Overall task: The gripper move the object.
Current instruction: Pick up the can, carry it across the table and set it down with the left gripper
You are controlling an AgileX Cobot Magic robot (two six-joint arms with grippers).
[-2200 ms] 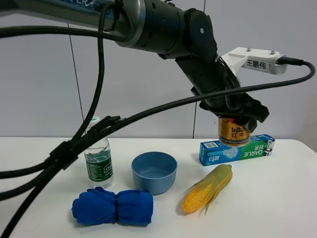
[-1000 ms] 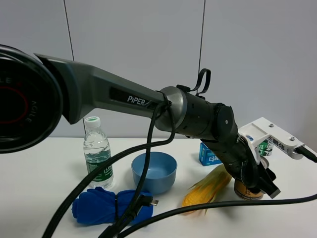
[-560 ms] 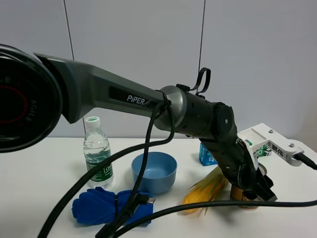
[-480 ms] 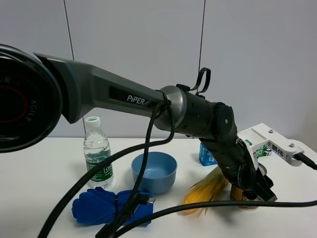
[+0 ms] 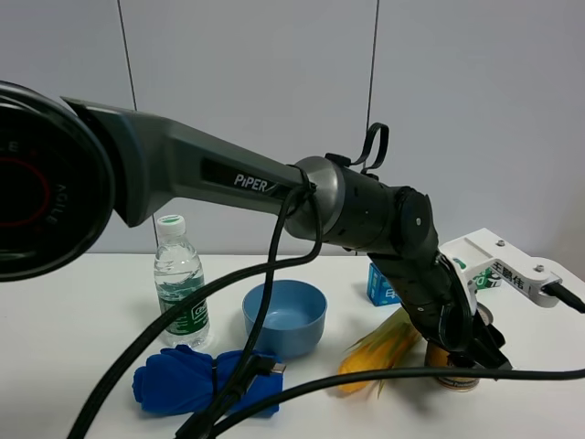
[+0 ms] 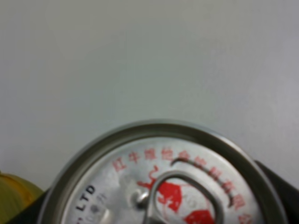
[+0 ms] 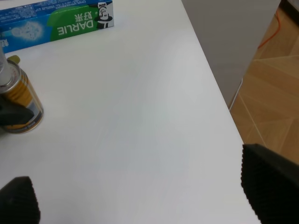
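Note:
The object, a gold can [image 5: 444,357] with a silver pull-tab top, stands on the white table [image 5: 73,320] just right of the corn. My left gripper [image 5: 462,351] reaches across from the left and is shut around the can's upper part, with its white bracket [image 5: 503,265] above. The left wrist view shows the can's top [image 6: 163,186] close up, with a black finger [image 6: 275,182] at its side. The right wrist view shows the can [image 7: 17,95] upright with a black finger [image 7: 9,116] against it. My right gripper [image 7: 145,196] is open and empty.
A water bottle [image 5: 179,288], a blue bowl [image 5: 284,315], a rolled blue cloth [image 5: 201,380] and a corn cob [image 5: 379,347] lie left of the can. A toothpaste box [image 7: 56,21] lies behind it. The table's right edge [image 7: 210,93] drops to the floor.
The left gripper brought the can down from above the toothpaste box onto the table beside the corn. Over the last half second it has barely moved.

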